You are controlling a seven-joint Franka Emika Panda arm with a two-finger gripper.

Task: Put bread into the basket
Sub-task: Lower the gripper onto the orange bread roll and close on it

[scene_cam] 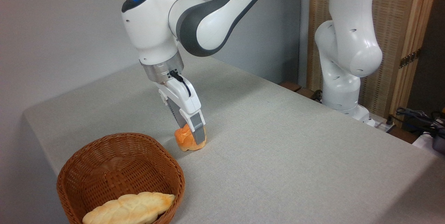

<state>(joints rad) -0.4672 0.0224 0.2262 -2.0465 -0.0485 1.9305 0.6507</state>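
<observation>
The bread (186, 140) sits on the grey surface (295, 154), at about one o'clock from the basket (118, 161) and just beyond its far rim. The gripper (193, 137) comes down on it from above, tilted, with one grey finger (198, 130) lying across the bun's near-right side; the other finger is hidden behind the bun. The jaws are open around the bread, not yet grasping it. The bun seems to rest on the surface. The coming move likely turns on one relation: the basket lies toward seven o'clock from the jaws, near, with its rim to clear. A long pale loaf (130, 208) already fills the basket's near side.
</observation>
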